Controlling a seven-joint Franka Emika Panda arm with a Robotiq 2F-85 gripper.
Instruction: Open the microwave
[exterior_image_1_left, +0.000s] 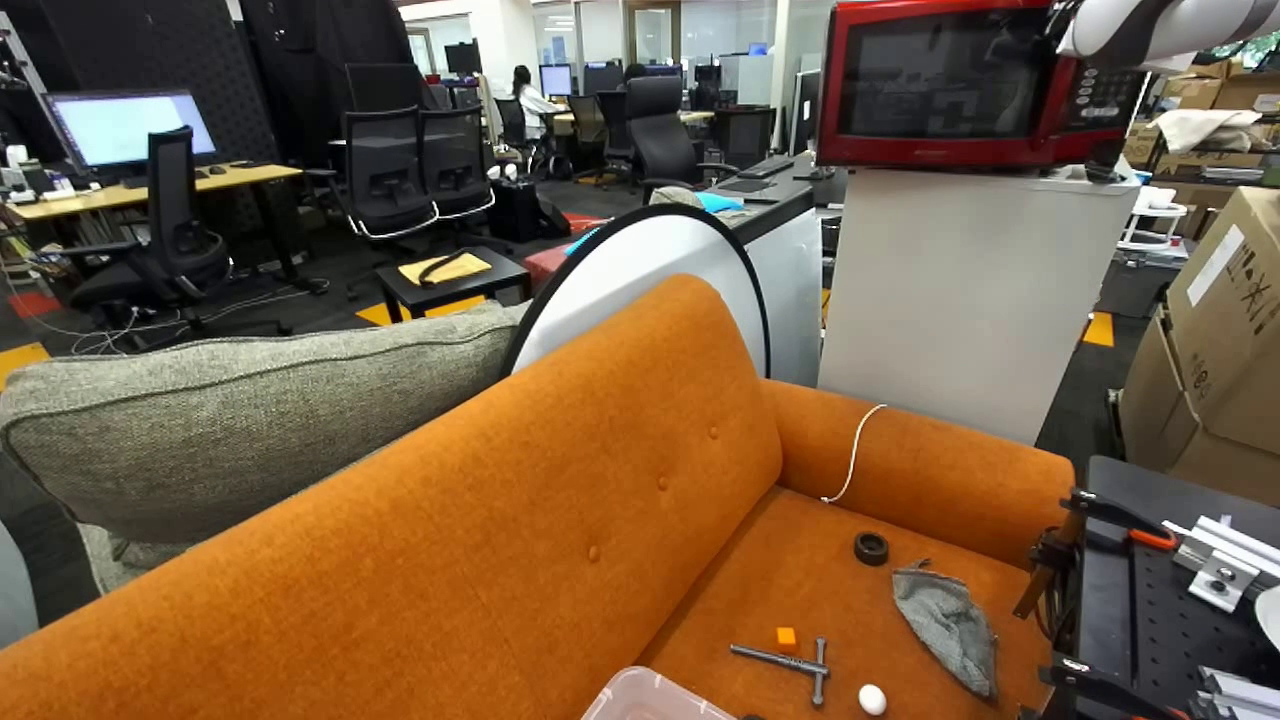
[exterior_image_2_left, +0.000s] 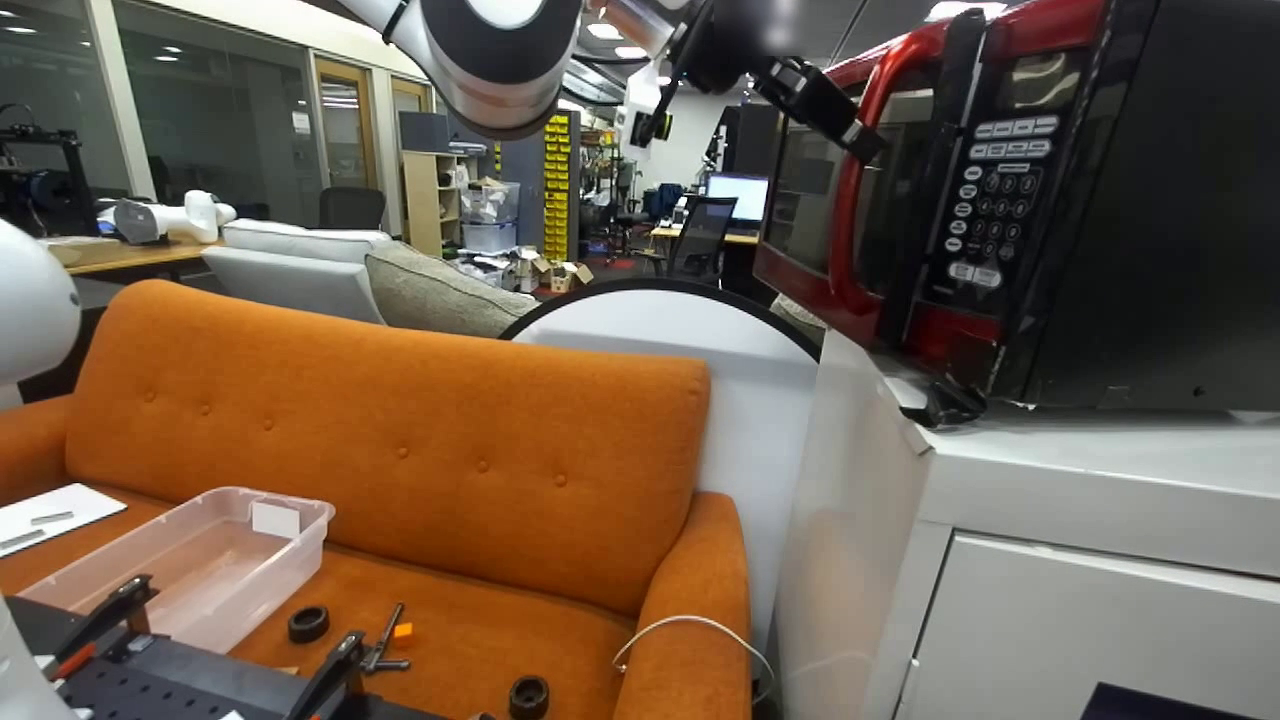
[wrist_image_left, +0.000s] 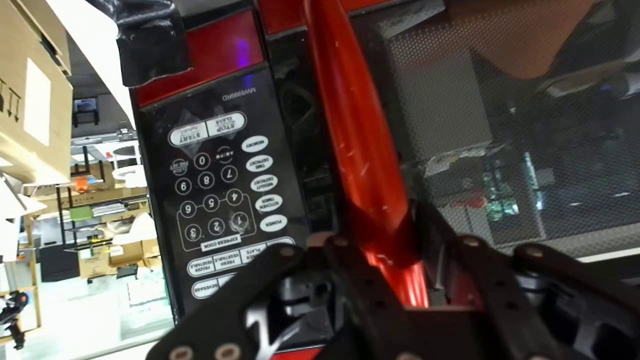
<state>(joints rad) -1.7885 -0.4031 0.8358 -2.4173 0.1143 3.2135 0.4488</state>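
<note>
The glossy red microwave (exterior_image_1_left: 940, 80) stands on a tall white cabinet, its dark-glass door closed. In an exterior view, its side and keypad (exterior_image_2_left: 990, 210) show close up. Its curved red door handle (wrist_image_left: 357, 125) runs down the middle of the wrist view, beside the upside-down keypad. My gripper (wrist_image_left: 382, 217) has one finger on each side of the handle, and the handle fills the gap between them. In an exterior view, my gripper (exterior_image_2_left: 860, 142) meets the upper part of the handle. The fingertip pads are partly hidden by the handle and linkages.
The white cabinet (exterior_image_1_left: 970, 290) stands under the microwave. An orange sofa (exterior_image_2_left: 420, 400) and a round white panel (exterior_image_2_left: 745, 420) are beside it. Black tape (wrist_image_left: 152, 45) hangs at the microwave's corner. Cardboard boxes (exterior_image_1_left: 1225, 310) stand nearby.
</note>
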